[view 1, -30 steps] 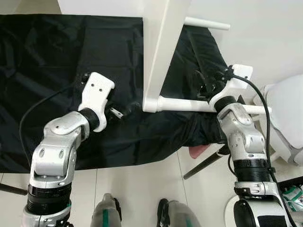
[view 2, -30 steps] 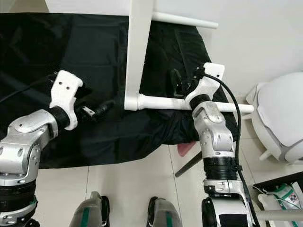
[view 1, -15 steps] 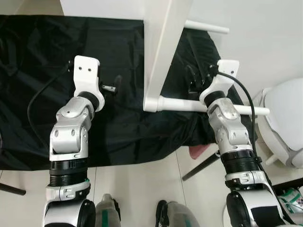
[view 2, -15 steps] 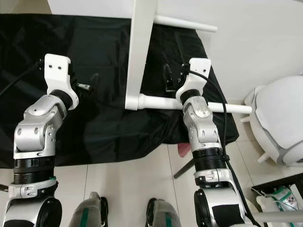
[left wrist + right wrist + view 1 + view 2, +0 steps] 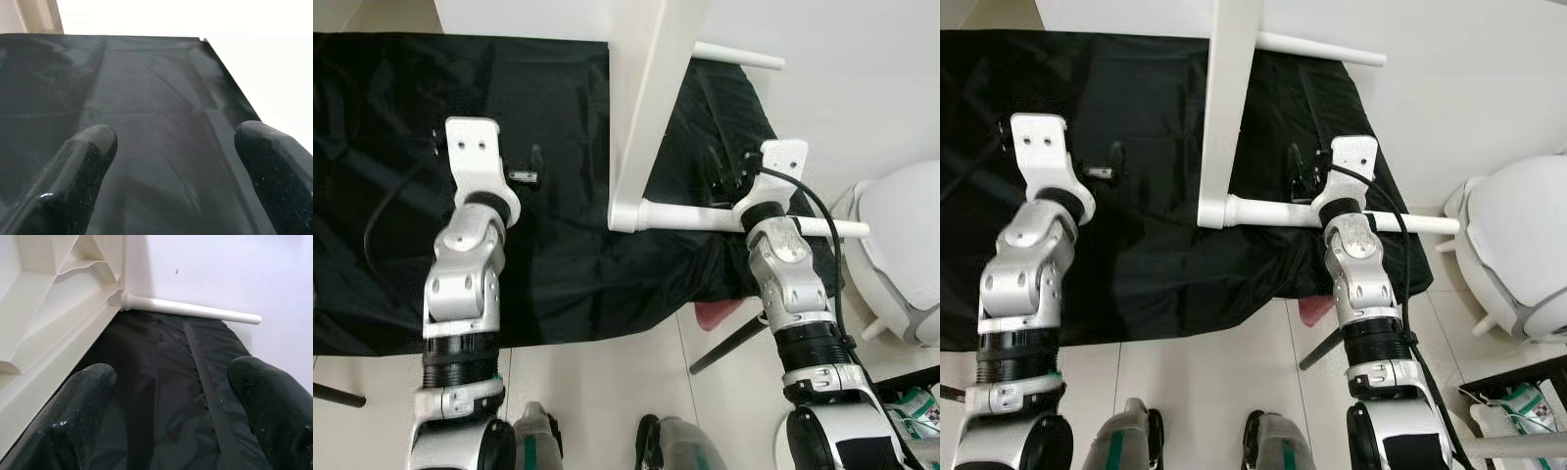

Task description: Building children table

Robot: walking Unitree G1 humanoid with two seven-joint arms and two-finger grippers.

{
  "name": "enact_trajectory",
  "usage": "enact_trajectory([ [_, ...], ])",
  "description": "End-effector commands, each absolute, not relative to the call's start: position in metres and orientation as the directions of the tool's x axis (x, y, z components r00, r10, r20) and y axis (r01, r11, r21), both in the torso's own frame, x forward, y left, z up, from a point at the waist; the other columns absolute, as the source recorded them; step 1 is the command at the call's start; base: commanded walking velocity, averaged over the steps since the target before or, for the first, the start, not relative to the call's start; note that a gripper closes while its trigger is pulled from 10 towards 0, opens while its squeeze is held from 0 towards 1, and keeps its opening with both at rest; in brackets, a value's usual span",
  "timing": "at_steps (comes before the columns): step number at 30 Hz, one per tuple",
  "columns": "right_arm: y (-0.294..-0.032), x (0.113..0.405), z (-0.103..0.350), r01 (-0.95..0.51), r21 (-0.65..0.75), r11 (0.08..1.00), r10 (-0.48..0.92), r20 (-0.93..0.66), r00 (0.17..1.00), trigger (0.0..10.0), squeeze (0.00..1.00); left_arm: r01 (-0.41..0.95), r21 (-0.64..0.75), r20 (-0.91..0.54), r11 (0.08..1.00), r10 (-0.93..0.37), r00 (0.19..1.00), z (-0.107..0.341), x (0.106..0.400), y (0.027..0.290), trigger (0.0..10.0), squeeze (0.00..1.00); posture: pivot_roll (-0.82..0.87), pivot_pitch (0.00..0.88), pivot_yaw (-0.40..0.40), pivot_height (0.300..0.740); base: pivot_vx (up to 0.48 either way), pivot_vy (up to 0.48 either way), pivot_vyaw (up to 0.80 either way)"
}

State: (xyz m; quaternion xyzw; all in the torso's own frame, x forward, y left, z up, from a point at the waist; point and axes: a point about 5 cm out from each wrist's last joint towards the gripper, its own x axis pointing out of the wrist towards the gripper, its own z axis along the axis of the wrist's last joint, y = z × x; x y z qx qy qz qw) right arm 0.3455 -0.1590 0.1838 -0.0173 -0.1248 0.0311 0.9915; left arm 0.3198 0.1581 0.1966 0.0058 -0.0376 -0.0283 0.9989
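Two legs are seated on the white tabletop point(image 5: 641, 98), which stands on edge across the black cloth point(image 5: 401, 117); I judge I'm between steps. Left gripper point(image 5: 171, 161) and right gripper point(image 5: 168, 396) hover wide open, empty. Next: grasp the near leg point(image 5: 705, 217), a smooth, hard plastic tube.

Even, bright indoor light fills both head views, which are sharp with no motion blur, and the white wall point(image 5: 862, 59) and floor tiles point(image 5: 597, 392) come close to washing out. The black cloth point(image 5: 401, 127) swallows most detail, showing only faint sheen along its creases. In the 2 wrist views the near black fingertips point(image 5: 73, 181) are soft and out of focus, speckled with small glints, while the white tabletop point(image 5: 44, 318) carries gentle grey shading.
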Motion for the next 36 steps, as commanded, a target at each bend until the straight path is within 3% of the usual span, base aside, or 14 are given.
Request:
enact_trajectory([
  [1,-0.16,0.346,0.181,-0.044,-0.044,0.998,0.053,0.245,0.968,10.0,0.0,0.092,0.025,0.112,0.995,-0.094,0.989,0.202,0.317,0.154,10.0,0.0,0.04,0.035,-0.036,0.74,0.0,0.0,0.0],
  [10,-0.157,0.347,0.18,-0.037,-0.067,0.997,0.053,0.252,0.966,10.0,0.0,0.176,0.066,0.129,0.982,-0.183,0.975,0.199,0.308,0.139,10.0,0.0,0.05,0.025,-0.05,0.74,0.0,0.0,0.0],
  [20,-0.156,0.361,0.202,0.005,-0.087,0.996,0.023,0.312,0.95,10.0,0.0,0.018,0.045,0.157,0.999,-0.025,0.987,0.207,0.33,0.159,10.0,0.0,0.04,0.0,-0.06,0.74,0.0,0.0,0.0],
  [36,-0.148,0.361,0.21,-0.04,-0.133,0.99,0.084,0.35,0.933,10.0,0.0,-0.052,0.036,0.183,0.998,0.045,0.982,0.211,0.332,0.171,10.0,0.0,0.05,0.0,-0.07,0.74,0.0,0.0,0.0],
])
